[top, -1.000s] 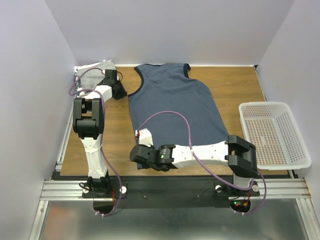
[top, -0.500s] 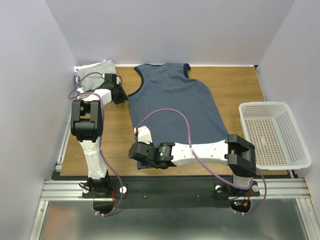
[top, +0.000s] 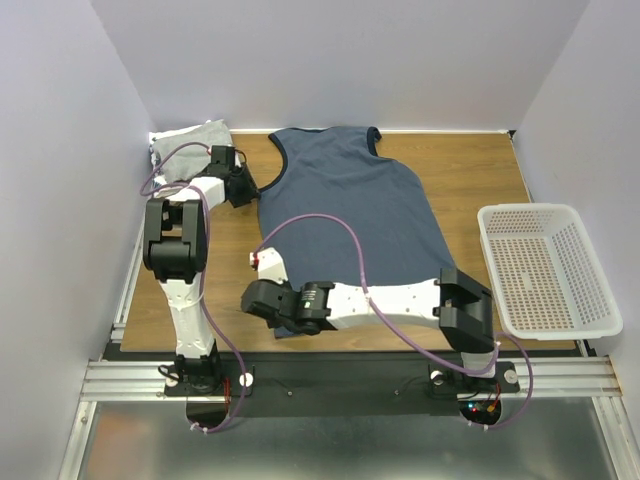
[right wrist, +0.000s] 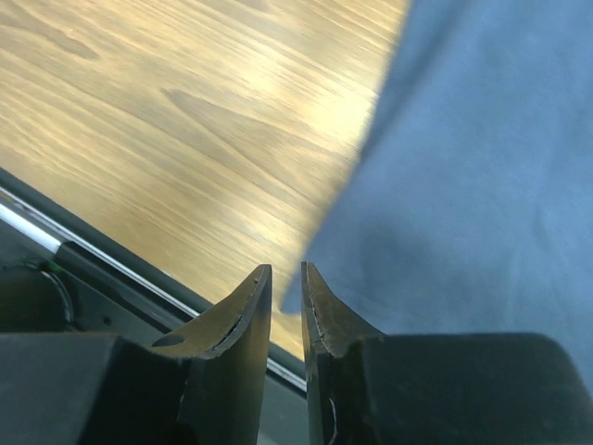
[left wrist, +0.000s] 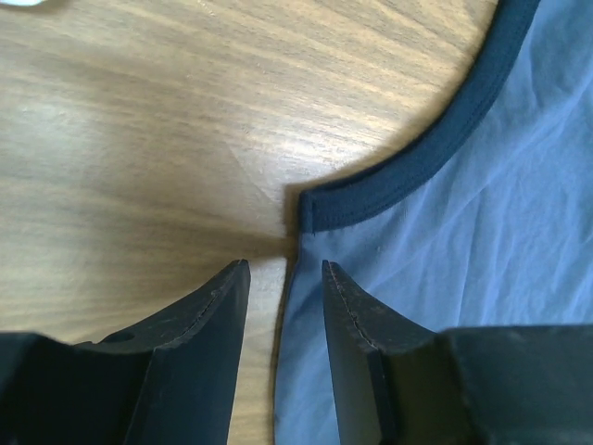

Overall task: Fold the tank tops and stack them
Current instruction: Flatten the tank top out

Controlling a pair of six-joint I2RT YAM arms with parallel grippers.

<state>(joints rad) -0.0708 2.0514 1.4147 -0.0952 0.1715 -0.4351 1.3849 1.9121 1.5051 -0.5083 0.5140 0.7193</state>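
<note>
Top external: one slate-blue tank top [top: 345,210] spread flat mid-table [top: 480,170], one grey tank top [top: 190,140] bunched in far-left corner, one white basket [top: 545,265] at right.
Left wrist: left gripper [left wrist: 285,278] open, straddling the slate-blue tank top's side edge below armhole, holding nothing.
Right wrist: right gripper [right wrist: 287,278] nearly closed, hem corner in the gap; can't tell if pinched.

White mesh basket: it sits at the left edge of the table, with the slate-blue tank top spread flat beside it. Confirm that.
Not confirmed: the side is wrong. The white mesh basket sits at the right edge of the table, not the left, as the top external view shows. The rest holds: the slate-blue tank top lies spread flat beside it.
</note>
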